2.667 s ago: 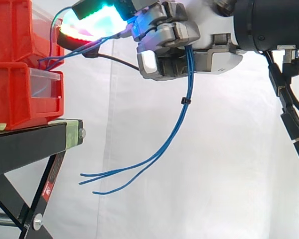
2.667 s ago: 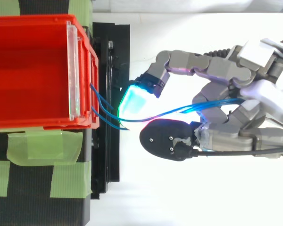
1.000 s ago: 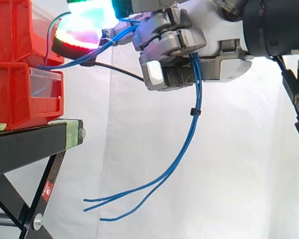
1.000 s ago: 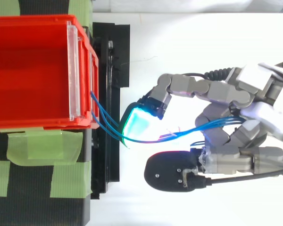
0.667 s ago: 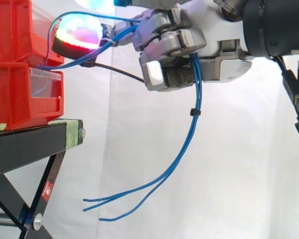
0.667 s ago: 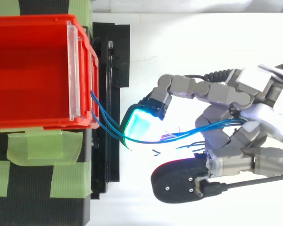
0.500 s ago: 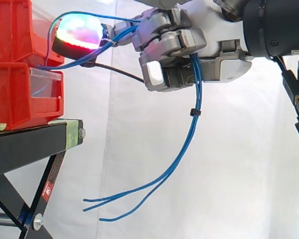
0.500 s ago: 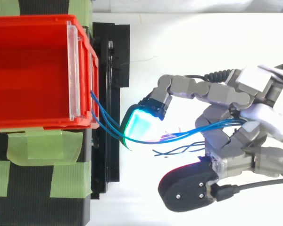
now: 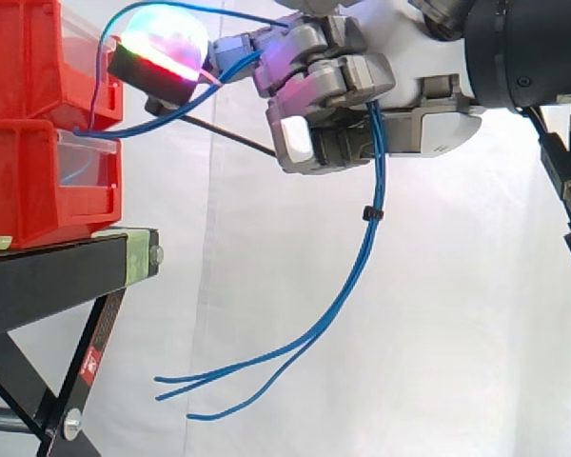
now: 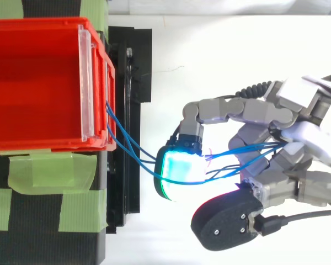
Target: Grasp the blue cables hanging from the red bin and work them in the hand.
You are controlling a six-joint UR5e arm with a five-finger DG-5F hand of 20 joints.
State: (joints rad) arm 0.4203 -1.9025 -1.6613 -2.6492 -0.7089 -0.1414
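- The hand [image 9: 400,86] is near the red bin [image 10: 44,144], its fingers [image 9: 328,81] curled round the blue cables [image 9: 354,271].
- The fist hides the cables' gripped stretch; their loose ends dangle below.

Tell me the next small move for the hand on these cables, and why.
Probably curl the outstretched finger in toward the palm. The hand is curled round the blue cables, whose loose ends dangle below, while the glowing fingertip sits among the strands running slack from the red bin; drawing it in should work them.
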